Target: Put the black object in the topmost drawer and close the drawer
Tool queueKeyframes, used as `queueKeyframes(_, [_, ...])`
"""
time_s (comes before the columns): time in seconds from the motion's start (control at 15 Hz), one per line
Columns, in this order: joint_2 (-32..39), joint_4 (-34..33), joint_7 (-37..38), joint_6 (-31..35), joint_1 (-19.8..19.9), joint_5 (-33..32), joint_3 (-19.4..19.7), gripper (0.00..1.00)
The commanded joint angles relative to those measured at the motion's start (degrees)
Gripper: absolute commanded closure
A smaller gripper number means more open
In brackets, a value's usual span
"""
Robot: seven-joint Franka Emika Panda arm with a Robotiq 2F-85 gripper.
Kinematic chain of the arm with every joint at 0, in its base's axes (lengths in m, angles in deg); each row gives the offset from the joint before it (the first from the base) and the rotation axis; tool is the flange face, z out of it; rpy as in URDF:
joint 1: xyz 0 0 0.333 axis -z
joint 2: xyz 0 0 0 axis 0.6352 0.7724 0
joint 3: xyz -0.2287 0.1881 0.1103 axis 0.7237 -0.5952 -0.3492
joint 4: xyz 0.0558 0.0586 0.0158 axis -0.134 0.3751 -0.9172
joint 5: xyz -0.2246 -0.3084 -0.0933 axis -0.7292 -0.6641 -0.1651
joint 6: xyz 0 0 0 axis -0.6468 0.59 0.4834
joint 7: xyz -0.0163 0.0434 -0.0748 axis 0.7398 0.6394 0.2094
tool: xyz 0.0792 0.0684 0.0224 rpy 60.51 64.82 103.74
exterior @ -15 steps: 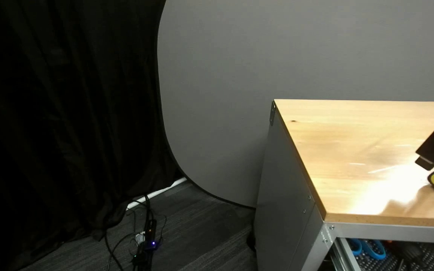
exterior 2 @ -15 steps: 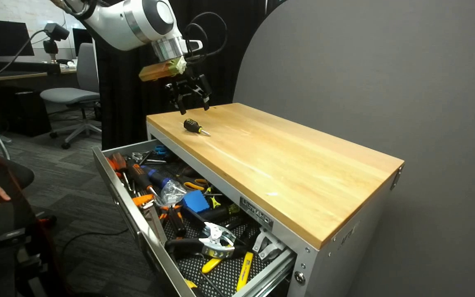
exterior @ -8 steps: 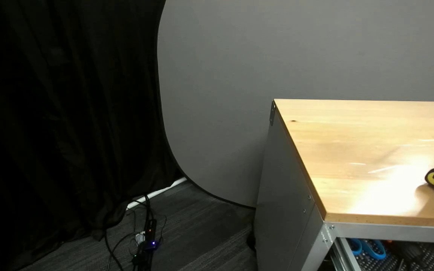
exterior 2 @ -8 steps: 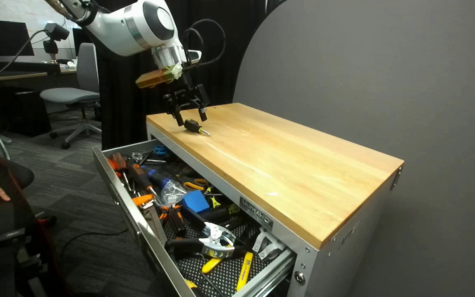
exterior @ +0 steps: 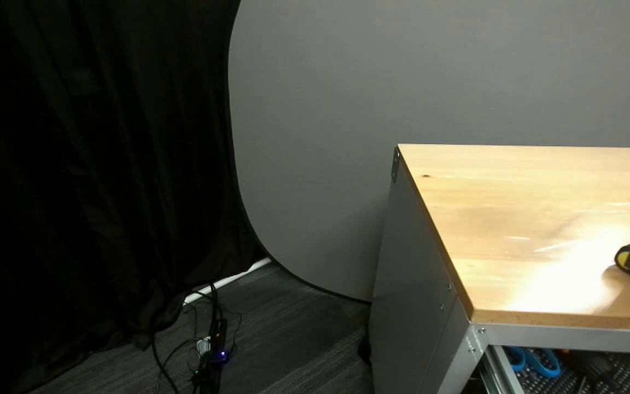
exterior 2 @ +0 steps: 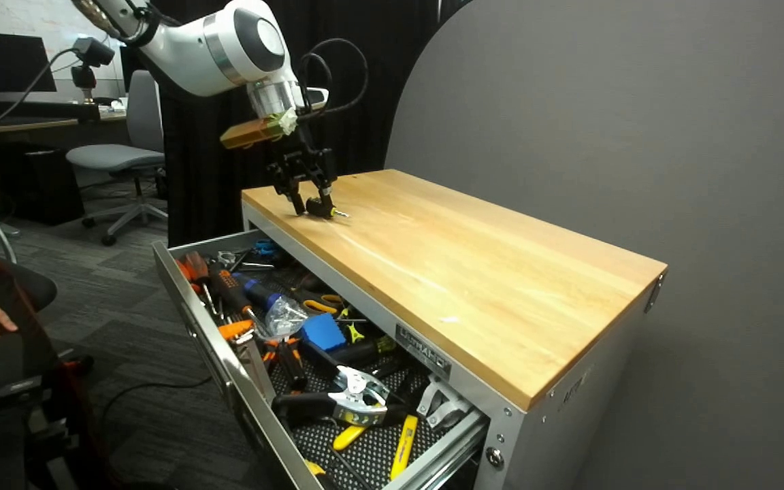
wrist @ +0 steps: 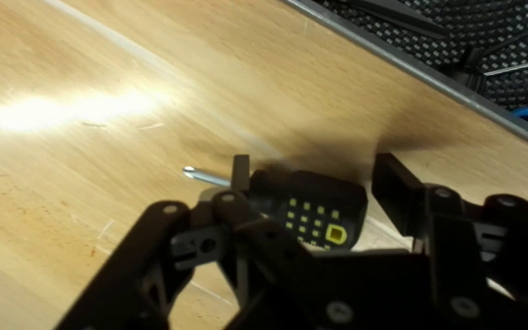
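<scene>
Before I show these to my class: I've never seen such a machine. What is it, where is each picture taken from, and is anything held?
It is a white robot arm ending in a black claw. Two pictures look on from outside; the close-up looks down from its wrist, past the claw's fingers. A stubby black screwdriver lies on the wooden top of a grey cabinet, and the top drawer below stands open, with many tools inside. Nothing seems gripped yet: the claw is open around the screwdriver's handle, with a gap showing beside one finger.
</scene>
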State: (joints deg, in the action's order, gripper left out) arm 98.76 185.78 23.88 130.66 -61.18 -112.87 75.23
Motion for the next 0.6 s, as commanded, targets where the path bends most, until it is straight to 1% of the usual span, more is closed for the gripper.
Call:
queueKeyframes(0.0, [1.0, -2.1, 0.3, 0.8, -0.6, -0.6, 0.1, 0.01])
queueKeyframes(0.27, [1.5, -2.8, -0.3, 0.9, -0.6, -0.4, -0.1, 0.00])
queueKeyframes(0.33, [1.6, -2.9, -0.2, 1.0, -0.6, -0.5, 0.0, 0.25])
queueKeyframes(0.47, [2.0, -3.1, 0.0, 1.5, -0.6, -0.4, 0.0, 0.26])
queueKeyframes(0.53, [2.2, -3.2, 0.1, 1.8, -0.7, -0.4, 0.1, 0.35])
